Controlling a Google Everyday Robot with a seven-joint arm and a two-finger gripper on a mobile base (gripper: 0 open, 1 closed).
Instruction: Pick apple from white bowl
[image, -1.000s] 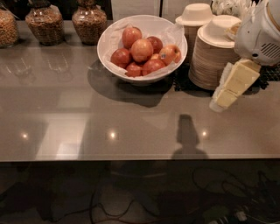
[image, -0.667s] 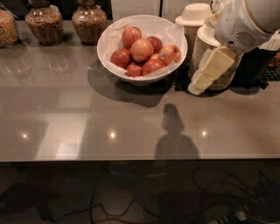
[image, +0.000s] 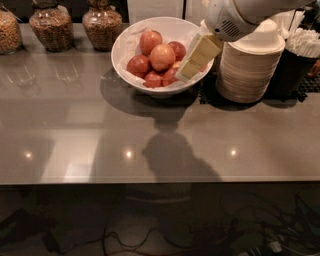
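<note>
The white bowl (image: 121, 46) stands at the back of the grey counter, lined with white paper and holding several apples. The apple (image: 162, 56), large, pale and peach-orange, lies near the middle of the pile, with darker red apples (image: 138, 65) around it. My gripper (image: 184, 74), cream-coloured below a white wrist (image: 231, 20), hangs tilted over the bowl's right side. Its tip is just right of the apple, near the right-hand apples. It hides part of the bowl's right rim.
A tall stack of tan disposable bowls (image: 249, 70) stands right of the white bowl on a black mat (image: 209, 96). A dark cup of white sticks (image: 296, 62) stands at the far right. Glass jars (image: 48, 27) line the back left. The counter's front edge (image: 160, 181) runs across below.
My gripper has swung left, from in front of the stacked tan bowls to over the right side of the white bowl. Its shadow on the counter moved left too.
</note>
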